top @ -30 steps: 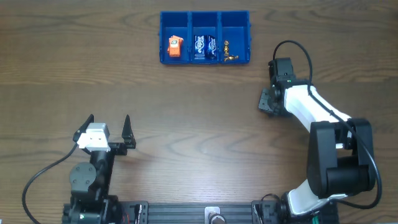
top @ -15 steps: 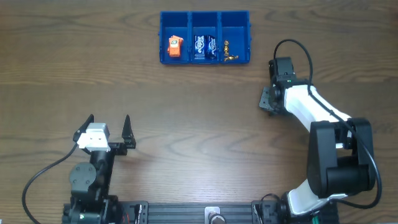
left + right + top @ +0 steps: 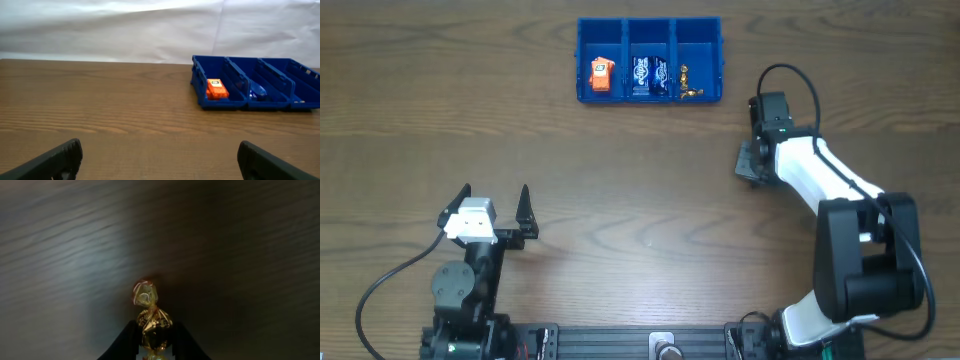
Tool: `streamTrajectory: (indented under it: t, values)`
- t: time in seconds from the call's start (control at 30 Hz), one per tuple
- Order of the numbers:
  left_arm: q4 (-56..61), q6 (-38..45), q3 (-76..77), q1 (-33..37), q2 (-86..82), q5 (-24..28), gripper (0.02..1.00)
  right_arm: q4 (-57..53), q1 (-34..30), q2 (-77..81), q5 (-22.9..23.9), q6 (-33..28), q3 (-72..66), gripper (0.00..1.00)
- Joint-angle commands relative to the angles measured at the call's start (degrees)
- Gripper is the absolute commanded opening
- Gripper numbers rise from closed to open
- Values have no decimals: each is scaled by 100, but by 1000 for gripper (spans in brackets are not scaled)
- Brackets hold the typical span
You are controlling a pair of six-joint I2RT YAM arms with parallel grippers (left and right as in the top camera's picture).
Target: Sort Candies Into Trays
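The gold foil-wrapped candy [image 3: 154, 322] runs off the right wrist view's edge — the blue plastic tray [image 3: 270, 104] off the left's.

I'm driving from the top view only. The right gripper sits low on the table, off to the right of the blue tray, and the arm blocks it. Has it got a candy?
Observer: Yes. In its wrist view the right gripper is shut on a gold-wrapped candy.
Operator: How is it gripped, by the body or the wrapper?
Observer: By the body. The twisted end sticks out past the fingertips.
Operator: Anything else lying near it?
Observer: No. Around the candy there is just bare wooden table.
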Motion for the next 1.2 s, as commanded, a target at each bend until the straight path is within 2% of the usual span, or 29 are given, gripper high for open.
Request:
streamTrajectory:
  t: [0.03, 0.17, 0.33, 0.5, 0.7, 0.8, 1.0, 1.13, 1.2]
  values:
    - [-225, 81, -111, 17, -37, -52, 998, -317, 424, -789, 101, 0, 1003, 84]
    - [-225, 81, -111, 17, -37, -55, 998, -428, 640, -638, 96, -254, 2369, 84]
    - [-225, 81, -111, 17, -37, -52, 996, 293, 734, 538, 173, -345, 3847, 95]
    - [-225, 83, -111, 17, -37, -55, 998, 1008, 850, 1510, 262, -352, 4087, 97]
    - [-225, 81, -111, 17, -37, -55, 998, 1268, 1014, 2105, 225, -352, 4085, 97]
    - [-225, 81, -111, 17, -37, -55, 998, 1349, 1075, 2170, 225, -352, 4085, 183]
    - [-225, 81, -111, 17, -37, -55, 998, 1440, 1110, 2170, 243, -352, 4087, 546]
    - [-225, 83, -111, 17, -37, -52, 998, 1377, 1088, 2028, 251, -356, 4085, 610]
    - [-225, 81, -111, 17, -37, -52, 998, 1261, 1119, 1615, 533, -494, 3978, 610]
